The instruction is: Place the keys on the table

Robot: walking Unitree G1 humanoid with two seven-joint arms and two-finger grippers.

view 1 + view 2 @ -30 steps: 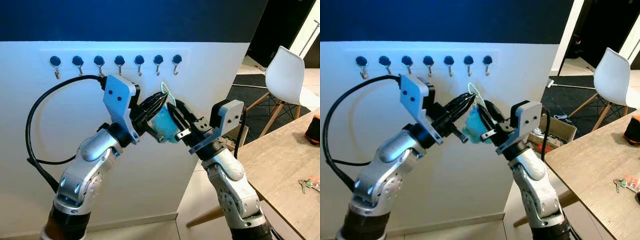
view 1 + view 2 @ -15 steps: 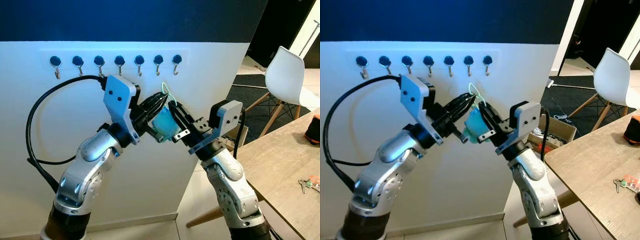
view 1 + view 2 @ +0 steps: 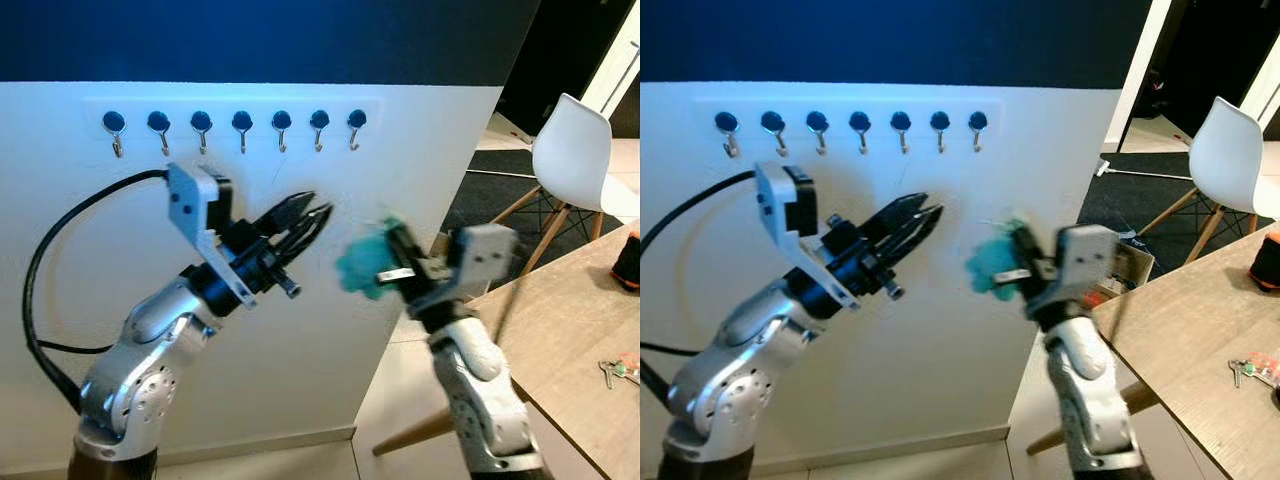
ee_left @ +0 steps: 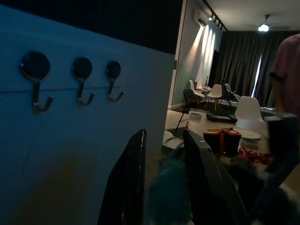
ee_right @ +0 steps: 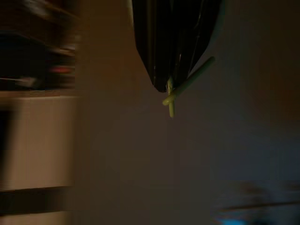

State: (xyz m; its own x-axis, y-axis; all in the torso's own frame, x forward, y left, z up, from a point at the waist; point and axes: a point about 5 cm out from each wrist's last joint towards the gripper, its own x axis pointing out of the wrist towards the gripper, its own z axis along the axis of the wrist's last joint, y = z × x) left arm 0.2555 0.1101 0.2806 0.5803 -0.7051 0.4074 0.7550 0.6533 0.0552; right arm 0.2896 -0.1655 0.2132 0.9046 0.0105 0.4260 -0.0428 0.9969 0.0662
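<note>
Right gripper pinches teal keys w/ green loop; left gripper, fingers slightly apart, sits at keys' 10 o'clock.

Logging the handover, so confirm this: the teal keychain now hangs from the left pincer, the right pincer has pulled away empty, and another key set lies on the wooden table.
Wrong on who holds it. In the left eye view the right pincer carries the teal keychain, and the left pincer is the empty one. The rest stands: another key set lies on the wooden table.
</note>
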